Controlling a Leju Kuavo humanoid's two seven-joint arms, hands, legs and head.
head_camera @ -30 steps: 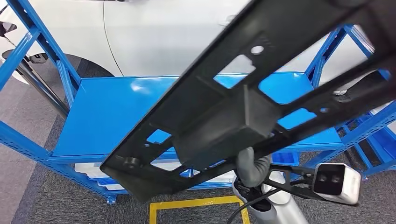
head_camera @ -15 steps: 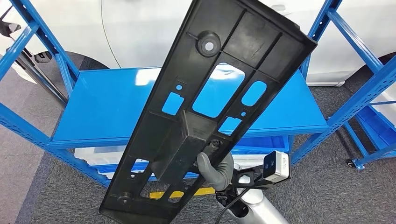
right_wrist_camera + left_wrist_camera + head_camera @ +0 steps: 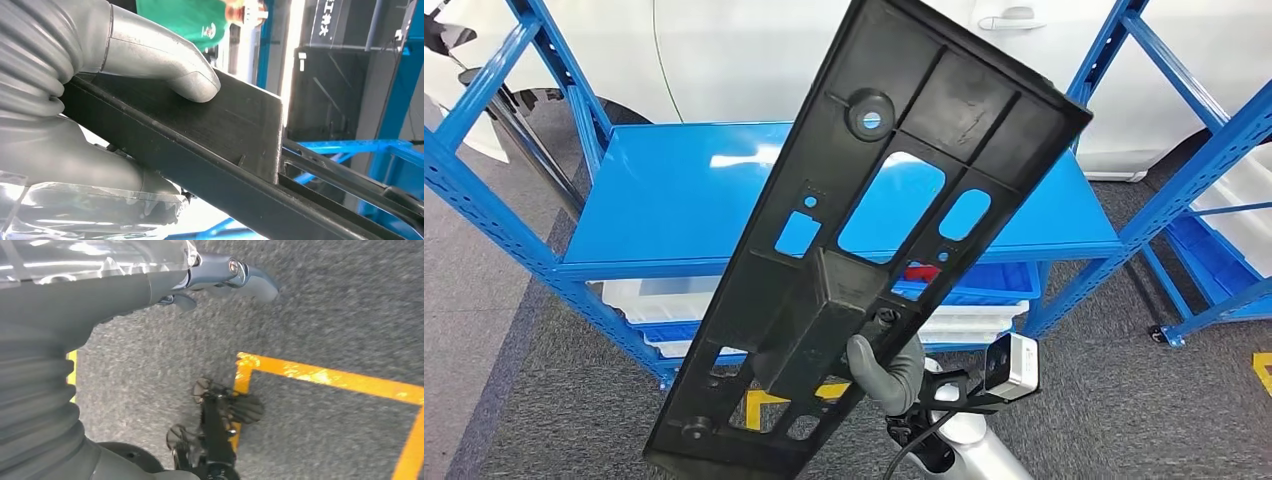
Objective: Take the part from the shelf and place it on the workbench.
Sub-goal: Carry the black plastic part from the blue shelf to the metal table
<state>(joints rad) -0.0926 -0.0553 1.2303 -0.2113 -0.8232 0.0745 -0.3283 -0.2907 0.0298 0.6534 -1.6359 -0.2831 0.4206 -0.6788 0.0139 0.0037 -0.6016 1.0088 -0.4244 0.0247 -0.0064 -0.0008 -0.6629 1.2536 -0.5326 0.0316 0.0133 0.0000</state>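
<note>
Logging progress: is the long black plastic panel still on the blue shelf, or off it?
Off it. The long black plastic panel is held up by the right hand, clear of the blue shelf.

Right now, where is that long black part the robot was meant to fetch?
The black part is off the blue shelf, held up tilted by the right hand in the middle of the head view, in front of the shelf.

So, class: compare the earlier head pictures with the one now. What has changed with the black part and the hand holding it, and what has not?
A second ago the black part lay slanted across the view; it has since swung to stand steeply on end. The whole scene shifted too, so the camera moved. The right hand keeps gripping the part's box-shaped middle; the blue shelf stays bare.
</note>
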